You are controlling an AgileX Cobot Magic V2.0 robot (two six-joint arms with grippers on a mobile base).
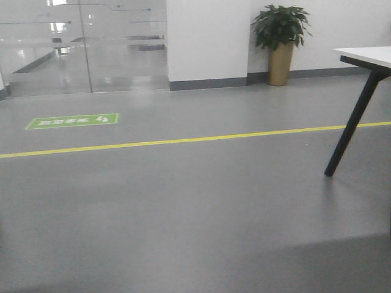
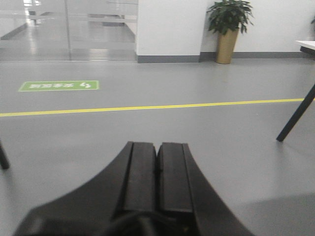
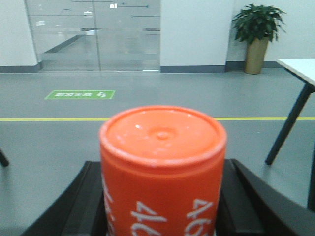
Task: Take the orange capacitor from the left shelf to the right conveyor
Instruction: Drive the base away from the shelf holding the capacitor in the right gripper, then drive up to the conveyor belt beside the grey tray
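In the right wrist view my right gripper (image 3: 162,169) is shut on the orange capacitor (image 3: 162,162), an orange cylinder with a flat top and white numerals down its side; a black finger presses each side of it. In the left wrist view my left gripper (image 2: 157,147) is shut and empty, its two black fingers pressed together, pointing out over the grey floor. The left shelf and the right conveyor are out of view in every frame. Neither gripper shows in the front view.
A grey floor with a yellow line (image 1: 183,140) and a green floor sign (image 1: 72,121). A white table with a black slanted leg (image 1: 354,122) stands at the right. A potted plant (image 1: 281,43) stands by the white wall. Glass partitions (image 1: 85,43) at back left.
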